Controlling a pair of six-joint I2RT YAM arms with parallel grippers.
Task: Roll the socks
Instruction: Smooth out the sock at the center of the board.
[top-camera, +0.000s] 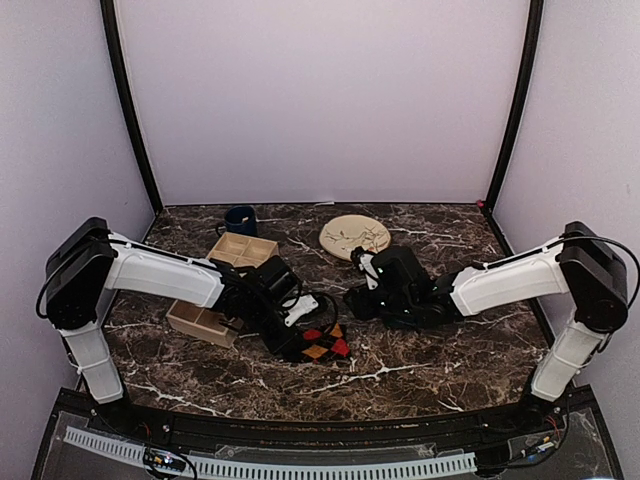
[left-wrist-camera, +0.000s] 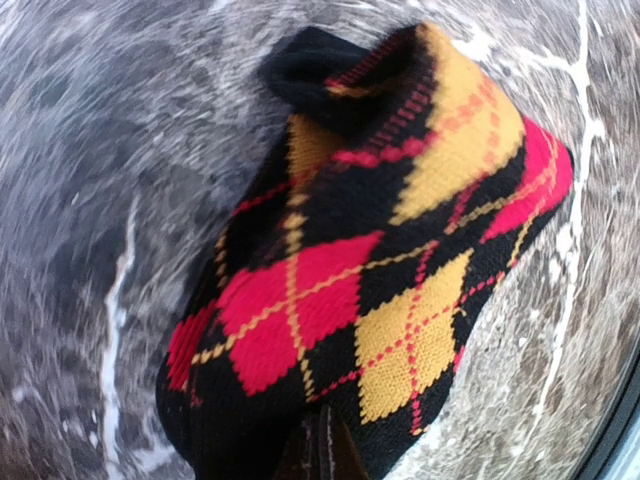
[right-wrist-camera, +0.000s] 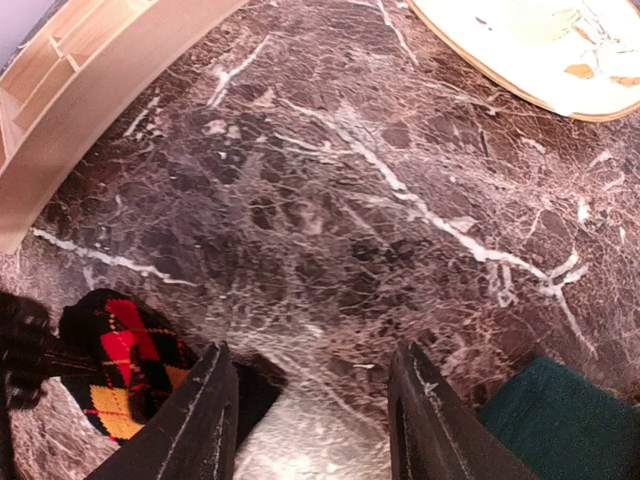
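Observation:
The black argyle socks (left-wrist-camera: 370, 270) with red, orange and yellow diamonds lie bunched on the marble table (top-camera: 420, 370), near the front centre (top-camera: 325, 346). My left gripper (left-wrist-camera: 322, 445) is shut, its fingertips together on the near edge of the argyle socks; in the top view it (top-camera: 303, 335) sits at their left side. My right gripper (right-wrist-camera: 315, 400) is open and empty over bare marble, just right of the argyle socks (right-wrist-camera: 125, 365). In the top view it (top-camera: 358, 300) is right of them. A corner of the dark teal-green socks (right-wrist-camera: 560, 420) shows beside its right finger.
A cream plate (top-camera: 355, 236) lies at the back centre and shows in the right wrist view (right-wrist-camera: 530, 50). Two wooden compartment trays (top-camera: 244, 250) (top-camera: 200, 322) stand at the left, one seen in the right wrist view (right-wrist-camera: 80, 100). A dark blue mug (top-camera: 240, 219) stands behind them.

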